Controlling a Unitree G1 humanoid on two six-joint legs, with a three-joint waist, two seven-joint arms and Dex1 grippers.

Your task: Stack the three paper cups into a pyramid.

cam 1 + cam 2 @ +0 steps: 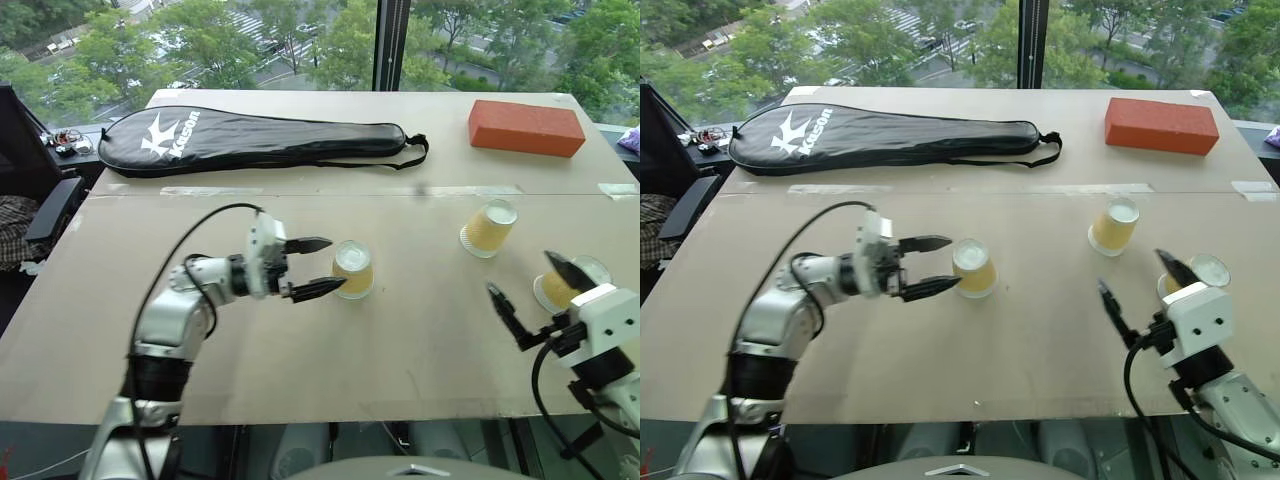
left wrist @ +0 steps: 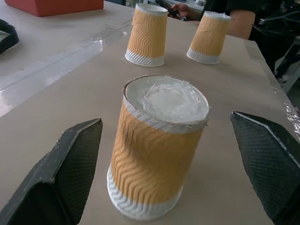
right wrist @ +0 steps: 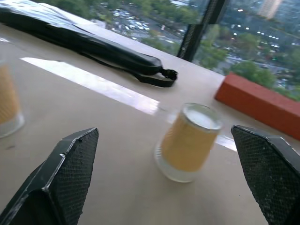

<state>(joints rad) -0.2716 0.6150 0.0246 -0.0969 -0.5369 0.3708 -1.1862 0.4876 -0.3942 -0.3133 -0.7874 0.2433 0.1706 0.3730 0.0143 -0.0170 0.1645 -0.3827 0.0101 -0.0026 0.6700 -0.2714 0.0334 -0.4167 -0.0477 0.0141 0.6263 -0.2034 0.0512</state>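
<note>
The left gripper (image 1: 322, 268) points sideways across the table (image 1: 300, 350), its two black fingers spread wide and holding nothing. A paper cup (image 1: 353, 269) stands upside down, white base up, just past the fingertips; in the left wrist view this cup (image 2: 157, 145) sits between the two fingers (image 2: 61, 168) with a clear gap on each side, so neither finger touches it.

The right gripper (image 1: 528, 300) also has its fingers set wide apart and empty. A second inverted cup (image 1: 568, 283) stands right beside its far finger, partly hidden behind it; whether they touch cannot be told. The third cup (image 1: 488, 228) stands farther ahead of these fingertips, well apart from them; in the right wrist view it (image 3: 190, 140) appears between the two fingers but beyond them.

All three cups stand apart on the table, none on another, so the pyramid is not yet built.

Well beyond both grippers lie an orange brick (image 1: 526, 127) and a black racket cover (image 1: 250, 140).
</note>
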